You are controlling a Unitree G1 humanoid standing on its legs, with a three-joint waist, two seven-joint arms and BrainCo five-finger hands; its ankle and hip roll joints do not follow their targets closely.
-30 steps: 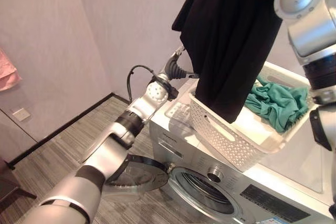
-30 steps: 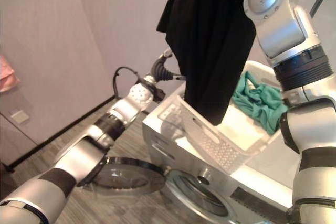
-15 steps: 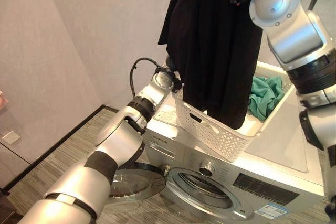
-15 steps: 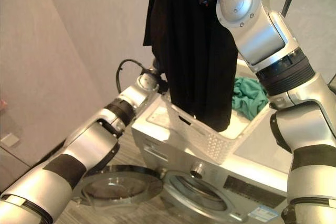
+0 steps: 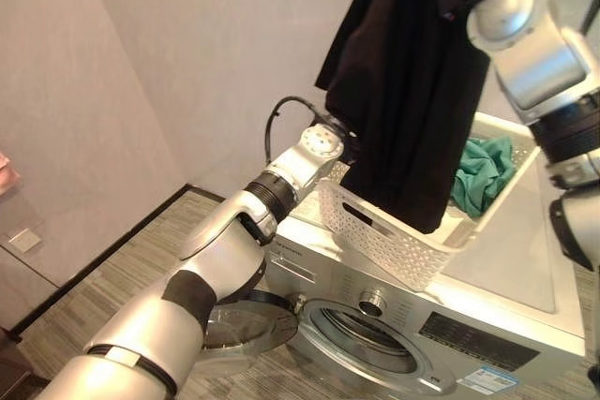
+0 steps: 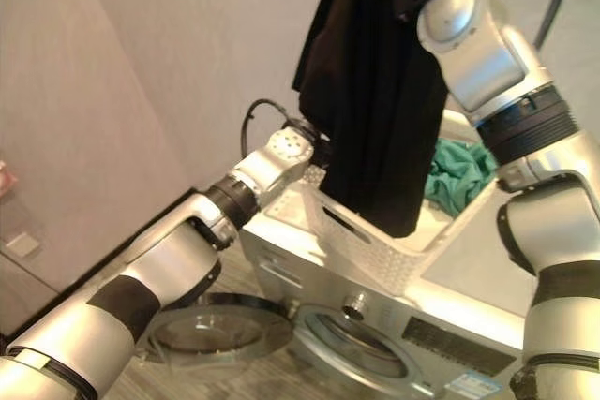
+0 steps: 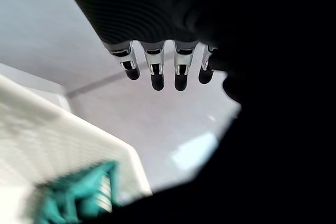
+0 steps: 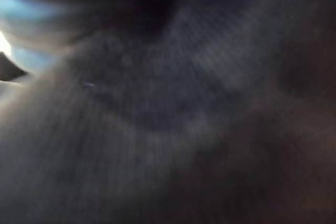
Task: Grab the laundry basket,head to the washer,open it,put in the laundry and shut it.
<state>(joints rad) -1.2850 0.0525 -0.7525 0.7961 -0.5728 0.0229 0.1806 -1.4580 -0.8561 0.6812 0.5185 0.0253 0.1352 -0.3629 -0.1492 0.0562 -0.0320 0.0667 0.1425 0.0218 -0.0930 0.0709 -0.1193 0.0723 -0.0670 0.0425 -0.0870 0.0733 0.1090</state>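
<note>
A white perforated plastic laundry basket (image 5: 403, 236) sits on the washer's (image 5: 487, 325) flat top, at its rear left corner, with crumpled teal cloth (image 5: 483, 175) inside. A limp black garment (image 5: 408, 91) hangs over the basket from the raised right arm — that hand's grip cannot be told. The left hand (image 7: 157, 72), fingers straight, reaches level behind the garment. The round glass door (image 5: 246, 318) stands open.

No text, number or sign can be read. The silver-grey front-loading washing machine (image 5: 487, 334) carries a short word on its detergent drawer front (image 5: 292, 252), a dark control panel (image 5: 466, 335) and a small blue-and-white sticker (image 5: 489, 381) at its front corner, but all print there is perhaps too small to make out.
</note>
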